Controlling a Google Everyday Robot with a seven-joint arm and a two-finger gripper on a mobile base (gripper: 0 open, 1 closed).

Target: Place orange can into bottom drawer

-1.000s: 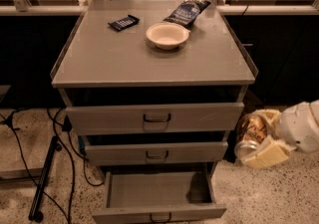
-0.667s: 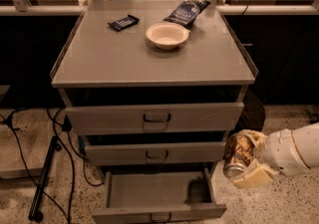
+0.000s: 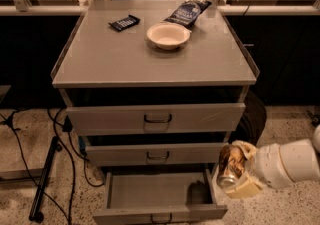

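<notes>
The orange can (image 3: 230,166) has a mottled orange-brown label and a shiny silver end facing down-left. My gripper (image 3: 237,170) is shut on the orange can and holds it tilted, just right of the cabinet at the height of the middle drawer. The bottom drawer (image 3: 158,197) is pulled open below and to the left; its shallow grey tray shows no objects inside. The can hangs above the drawer's right front corner, casting a shadow on the tray floor.
The grey cabinet top (image 3: 150,59) holds a white bowl (image 3: 168,35), a dark blue snack bag (image 3: 188,12) and a small dark bar (image 3: 124,22). The top drawer (image 3: 156,117) and middle drawer (image 3: 155,154) stand slightly out. Cables and a black stand leg (image 3: 45,179) lie on the floor at left.
My gripper has carried the orange can to the left and down, from beside the cabinet's right side to over the open bottom drawer's right edge.
</notes>
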